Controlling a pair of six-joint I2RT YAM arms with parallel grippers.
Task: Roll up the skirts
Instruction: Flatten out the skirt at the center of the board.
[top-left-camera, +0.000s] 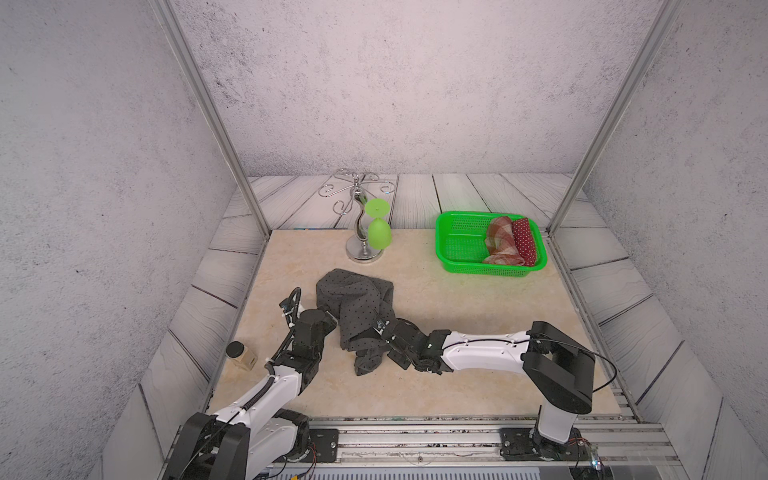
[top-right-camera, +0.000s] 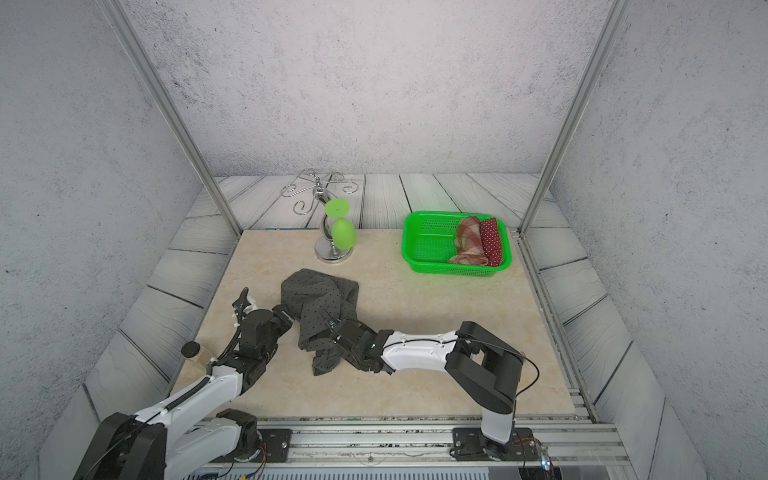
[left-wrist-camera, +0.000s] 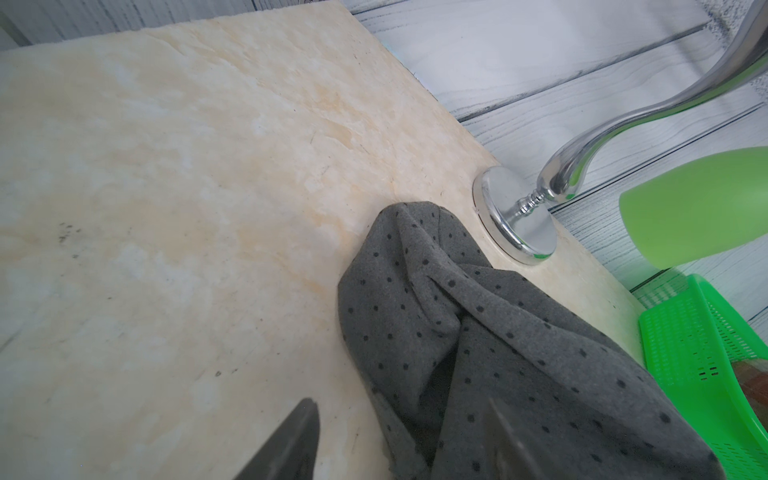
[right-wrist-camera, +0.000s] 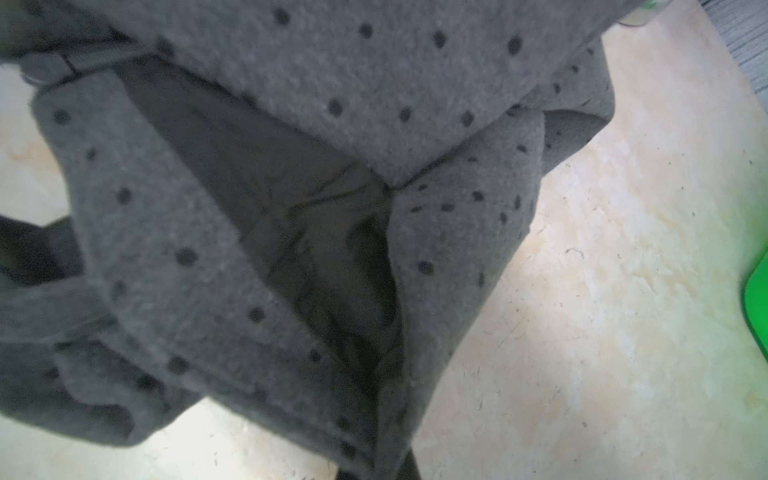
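So, jar: at the left edge of the table (top-left-camera: 457, 316), with a black cap (top-left-camera: 235, 350) at its far end; beside the left arm, apart from all cloth.
left gripper (top-left-camera: 330, 318): low over the table at the left edge of the grey skirt (top-left-camera: 353, 297); in the left wrist view its fingers (left-wrist-camera: 291, 440) stand spread with the cloth's edge between them, nothing clamped.
grey skirt: mid-table, in front of the rack; crumpled, not rolled. Far part lies in flat folds, near part is raised and drapes down to the table in both top views (top-right-camera: 320, 299).
cup rack (top-left-camera: 362, 249): chrome, upright at the table's far edge, just behind the grey skirt; left wrist view shows a gap between its base (left-wrist-camera: 515, 224) and the cloth.
green glass (top-left-camera: 379, 235): hangs upside down from the rack.
right gripper (top-left-camera: 380, 326): comes in from the right, tip buried in the raised part of the grey skirt; jaws pressed together, pinching a fold. Right wrist view is filled with cloth (right-wrist-camera: 208, 270) running down into the jaws.
basket (top-left-camera: 490, 272): green, far right of the table, well apart from the grey skirt.
plaid skirt (top-left-camera: 500, 243): rolled, in the basket's right half, loose end toward the front.
red dotted skirt (top-left-camera: 524, 241): rolled, touching the plaid skirt on its right, against the basket's right wall.
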